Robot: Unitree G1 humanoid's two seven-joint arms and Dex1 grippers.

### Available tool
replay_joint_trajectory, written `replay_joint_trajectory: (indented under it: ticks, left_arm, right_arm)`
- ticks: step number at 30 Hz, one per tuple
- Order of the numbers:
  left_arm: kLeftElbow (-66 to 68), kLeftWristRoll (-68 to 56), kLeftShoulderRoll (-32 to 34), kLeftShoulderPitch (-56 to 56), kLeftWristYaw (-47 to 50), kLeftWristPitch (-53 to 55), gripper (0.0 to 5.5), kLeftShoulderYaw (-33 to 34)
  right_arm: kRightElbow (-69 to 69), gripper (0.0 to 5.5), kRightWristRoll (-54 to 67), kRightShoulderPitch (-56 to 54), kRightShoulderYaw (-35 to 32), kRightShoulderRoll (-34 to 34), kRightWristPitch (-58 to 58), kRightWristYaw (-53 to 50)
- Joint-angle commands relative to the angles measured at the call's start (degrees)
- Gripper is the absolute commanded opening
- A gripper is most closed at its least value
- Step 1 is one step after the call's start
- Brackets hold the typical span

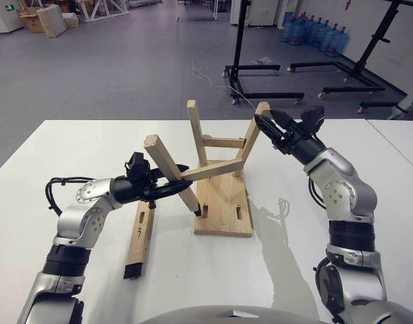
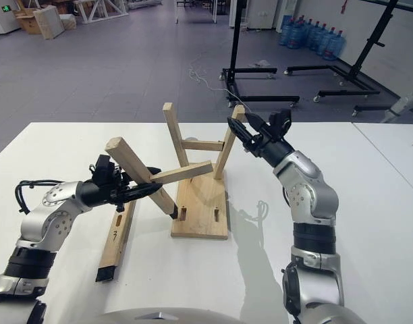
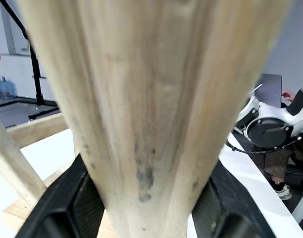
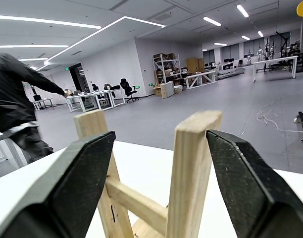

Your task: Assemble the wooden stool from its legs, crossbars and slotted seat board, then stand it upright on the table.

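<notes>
Now our left gripper [image 1: 171, 188] pinches the tilted leg [image 1: 162, 160]; our right gripper [image 1: 264, 121], spread, straddles the standing leg [image 1: 250, 140] near its top.

seat board [image 1: 224, 217] mid-table, loose leg [image 1: 139, 239] left

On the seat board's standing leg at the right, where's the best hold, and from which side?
Grip the leg at its free top end, above the crossbar, coming from the robot's right: it leans that way, and the open right end effector straddles it.
</notes>
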Motion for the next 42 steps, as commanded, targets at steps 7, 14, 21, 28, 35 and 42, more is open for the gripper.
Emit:
replay_joint_trajectory:
  ticks: [7,14,21,28,35,42]
  left_arm:
    - [6.95,2.06,-1.19,-5.18,-4.09,-1.46,2.08,0.44]
    - [7.08,4.39,-3.12,-7.51,-4.22,-1.70,2.08,-2.11]
    - [10.94,9.73,-2.83,-7.72,-4.99,-1.82,2.08,-5.79]
    - [9.53,12.66,-1.47,-6.63,-4.00,-0.88,2.07,-9.68]
    - [3.46,13.66,-0.67,-3.41,-1.29,-0.86,2.07,-11.89]
    - [1.66,13.05,-1.11,-1.98,0.36,-1.35,2.07,-11.70]
  right_arm:
    - [4.26,3.39,-0.46,-2.89,1.43,-2.43,1.14,2.77]
    - [4.35,3.39,-0.69,-2.60,2.72,-2.18,0.86,2.92]
    - [4.67,3.39,-0.49,-3.83,3.23,-2.13,0.87,2.93]
    - [4.10,3.39,-0.44,-3.44,3.25,-2.17,1.20,2.50]
    - [3.73,3.39,-0.53,-2.81,3.30,-1.97,1.38,1.97]
    - [3.86,3.39,-0.85,-2.46,3.40,-2.05,1.00,1.82]
